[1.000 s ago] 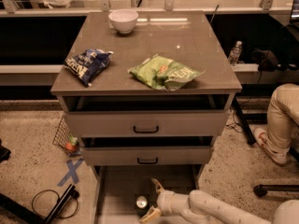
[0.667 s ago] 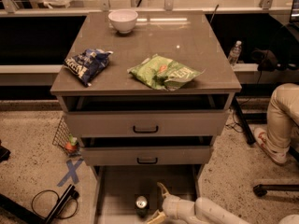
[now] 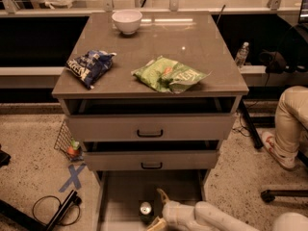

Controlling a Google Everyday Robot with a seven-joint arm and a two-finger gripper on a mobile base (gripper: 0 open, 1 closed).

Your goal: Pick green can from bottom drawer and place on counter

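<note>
- Camera view, lower edge: white, rounded robot arm (image 3: 216, 218) stretched in from the lower right, with its gripper (image 3: 154, 210) low inside the wide, shallow grey bottom drawer (image 3: 120, 191), which is pulled out.
- Two slim tan fingers (image 3: 160, 196) spread wide, one angled up toward the cabinet, the other down at the frame's edge; nothing clamped.
- Small, dark green can (image 3: 145, 210), cylindrical with a silver top and pull tab, upright on the drawer floor just left of the fingers, at the mouth of the gap between them; contact impossible to tell.
- Above the fingers: two grey drawers with black handles, the nearer lower one (image 3: 151, 160) and the higher one (image 3: 150, 127), both slightly open.
- Further above: glossy grey-brown table (image 3: 192, 37), the flat top of the drawer cabinet, well apart from the fingers and the can.
- On the table: crinkled green chip bag (image 3: 170, 74) almost straight above the fingers, near the front edge; blue chip bag (image 3: 89, 67) up and to the left; round white bowl (image 3: 127, 20) farthest up, at the back edge.
- Left of the fingers, on the speckled floor: blue tape cross (image 3: 73, 177) and a black cable loop (image 3: 50, 211).
- Right of the fingers and higher: a person's leg in light trousers (image 3: 293, 119), and a clear plastic water bottle (image 3: 242, 55) just beside the table's right edge.
</note>
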